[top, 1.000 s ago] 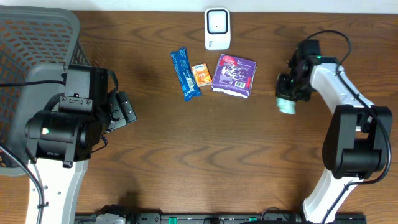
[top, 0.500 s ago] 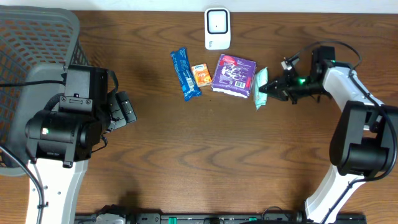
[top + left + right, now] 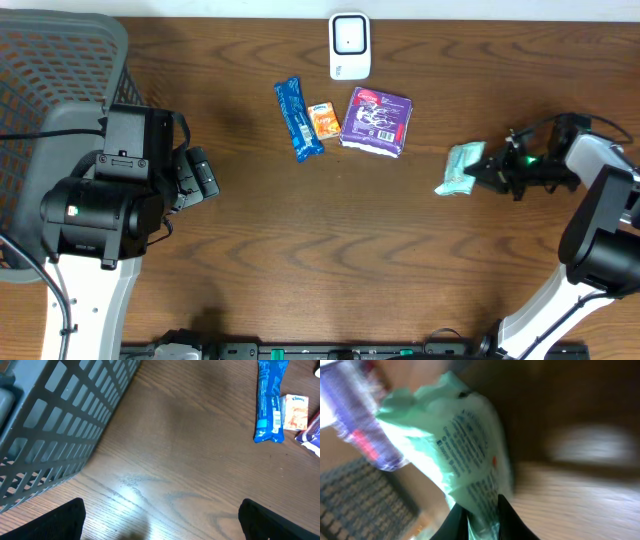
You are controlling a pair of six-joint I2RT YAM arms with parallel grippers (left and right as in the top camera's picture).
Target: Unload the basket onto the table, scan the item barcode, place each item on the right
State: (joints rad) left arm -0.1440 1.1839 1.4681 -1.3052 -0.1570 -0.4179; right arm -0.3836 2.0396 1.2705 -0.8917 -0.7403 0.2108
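Table (image 3: 330, 260): dark wood grain, carrying everything in the scene.
Basket (image 3: 50, 60): grey mesh, at the far left corner of the table.
Left arm (image 3: 100, 210): black and white, on the left side, just right of the basket.
Right arm (image 3: 600, 200): white, at the right edge, reaching left toward the middle.
Left gripper (image 3: 162, 522): jaws spread wide, nothing between them, over bare wood near the basket wall.
Right gripper (image 3: 485, 172): fingertips pinch one end of the green packet (image 3: 461, 168); a green light glows on it.
Purple pack (image 3: 377, 120): flat on the table, far centre, just near of the scanner.
Scanner (image 3: 349, 45): white, at the far edge, centre.
Blue bar (image 3: 298, 120): lies lengthwise, near to far, left of the purple pack.
Green packet: right of the purple pack and well apart from it; small print shows in the blurred right wrist view; whether it rests on the wood I cannot tell.
Orange tissue packet (image 3: 322, 120): between the blue bar and the purple pack, touching the bar.
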